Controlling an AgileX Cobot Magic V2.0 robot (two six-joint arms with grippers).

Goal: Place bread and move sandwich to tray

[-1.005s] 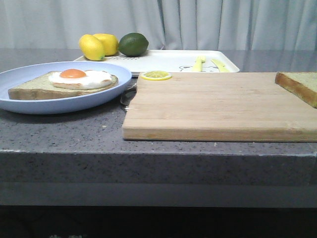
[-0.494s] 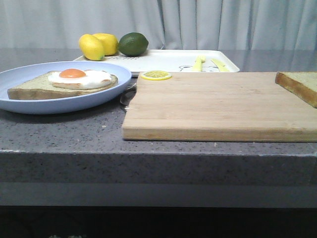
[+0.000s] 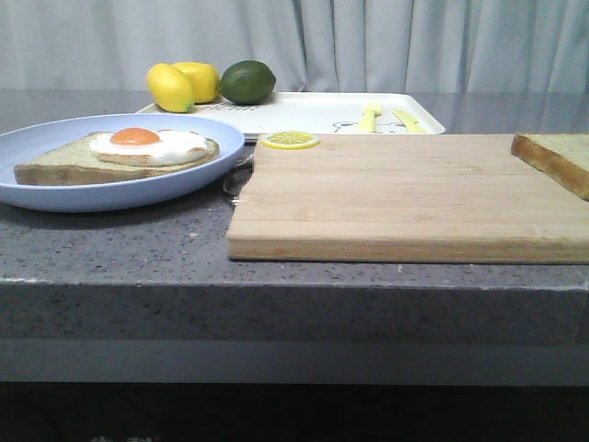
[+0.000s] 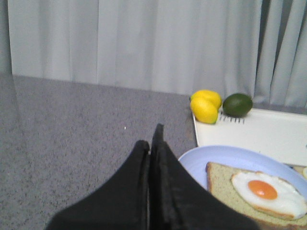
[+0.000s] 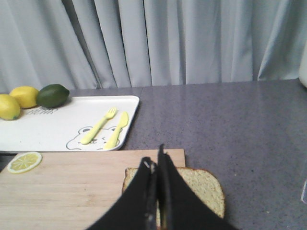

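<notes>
The sandwich [image 3: 138, 147], toast with a fried egg, lies on the round pale blue plate [image 3: 184, 189] at the left. The plain bread [image 3: 561, 157] lies on the right end of the wooden cutting board [image 3: 405, 198]. The white tray [image 3: 304, 110] stands behind the board. Neither gripper shows in the front view. In the left wrist view my left gripper [image 4: 150, 136] is shut and empty, over bare counter beside the plate [image 4: 211, 155] and sandwich [image 4: 259, 191]. In the right wrist view my right gripper [image 5: 153, 155] is shut and empty, above the bread [image 5: 206, 189].
Two lemons [image 3: 170, 87] and an avocado [image 3: 248, 82] sit at the tray's far left corner. A yellow fork [image 5: 98, 125] and knife [image 5: 117, 129] lie on the tray [image 5: 62, 124]. A lemon slice [image 3: 291, 140] lies on the board's back left corner. A curtain hangs behind the counter.
</notes>
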